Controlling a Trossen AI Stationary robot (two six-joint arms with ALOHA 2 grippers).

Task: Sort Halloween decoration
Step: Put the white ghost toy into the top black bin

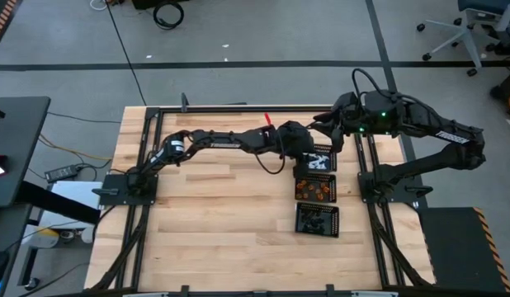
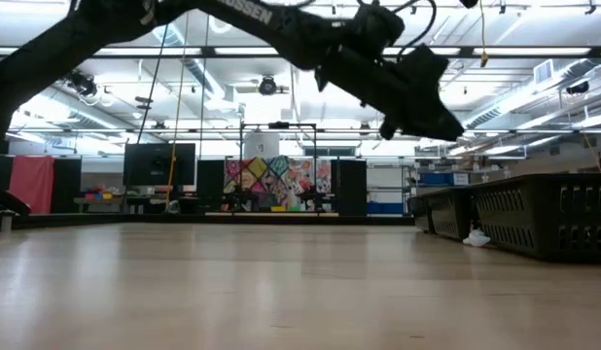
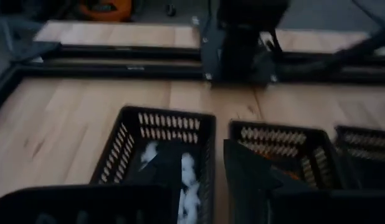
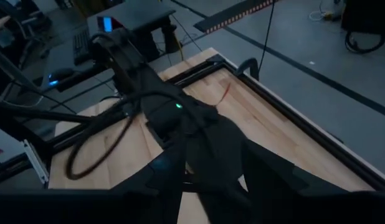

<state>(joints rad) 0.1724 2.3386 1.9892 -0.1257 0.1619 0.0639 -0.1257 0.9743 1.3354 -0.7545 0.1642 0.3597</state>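
I have the left gripper [image 3: 202, 180] hanging over the tray row, its jaws standing apart with nothing between them that I can see. Directly below the jaws sits the white tray [image 3: 161, 149], and the white trinkets [image 3: 186, 177] lie in it, showing through the gap between the fingers [image 3: 248, 174]. Just beside the jaws on one side is the orange tray [image 3: 286, 149], with orange trinkets [image 1: 314, 191] in it in the high view. Past that one, farthest from the jaws, the black tray [image 1: 318, 219] holds black trinkets [image 1: 315, 220].

The right gripper [image 4: 211, 186] waits raised beside the left arm; its jaws look apart, and they hold nothing I can make out, though the wrist view is crowded by the other arm.

As for progress, I judge the sort is close to done: each colour sits in its own tray, but I see a small white piece loose on the table [image 1: 214, 206] by the trays. Pieces this tiny could escape me from above, so another stray one may remain. What is left seems to be putting that piece in its tray and drawing the left arm back.
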